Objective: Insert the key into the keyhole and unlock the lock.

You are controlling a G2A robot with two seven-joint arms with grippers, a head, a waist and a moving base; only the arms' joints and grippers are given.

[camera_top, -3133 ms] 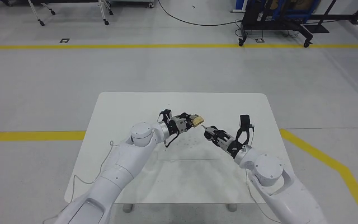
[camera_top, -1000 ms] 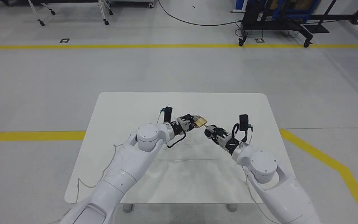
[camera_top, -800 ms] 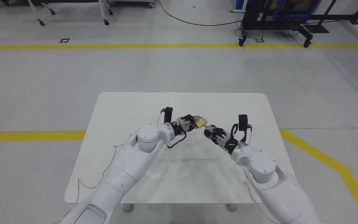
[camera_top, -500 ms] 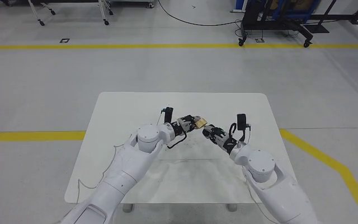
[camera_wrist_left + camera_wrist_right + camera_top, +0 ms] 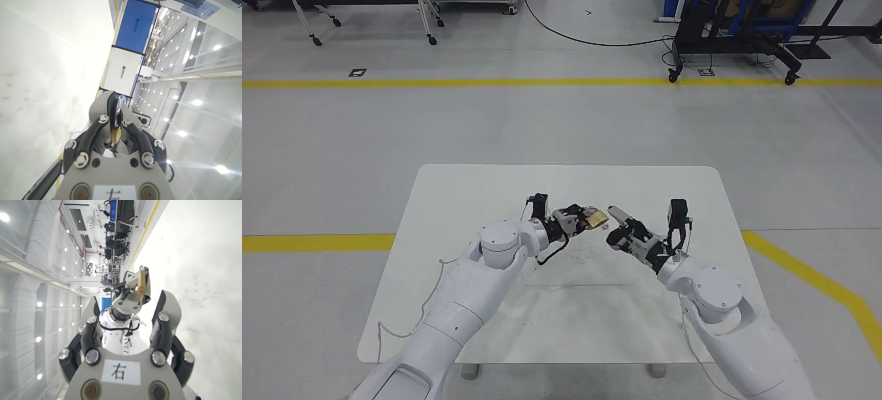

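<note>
Holding the lock (image 5: 115,134) is the left gripper (image 5: 118,103). Its two fingers are pressed tight on the silver loop (image 5: 120,102), and the gold body hangs toward the palm, up above the table (image 5: 672,190). The right gripper (image 5: 130,299) is near and faces it, fingers spread wide with nothing between them. A tiny metal bit (image 5: 114,150) sits under the lock's body (maybe the key, I cannot be sure).

I think the turning step is in hand. To do it well, the left one should keep the lock very steady. The right one should come in straight at the lock's bottom, pinch gently, and twist slowly, not yank.

Each wrist has a white label (image 5: 121,371) with one dark sign on it. Far behind stand a blue board (image 5: 136,28) and a white board (image 5: 122,72) with small print, which I leave unread.
</note>
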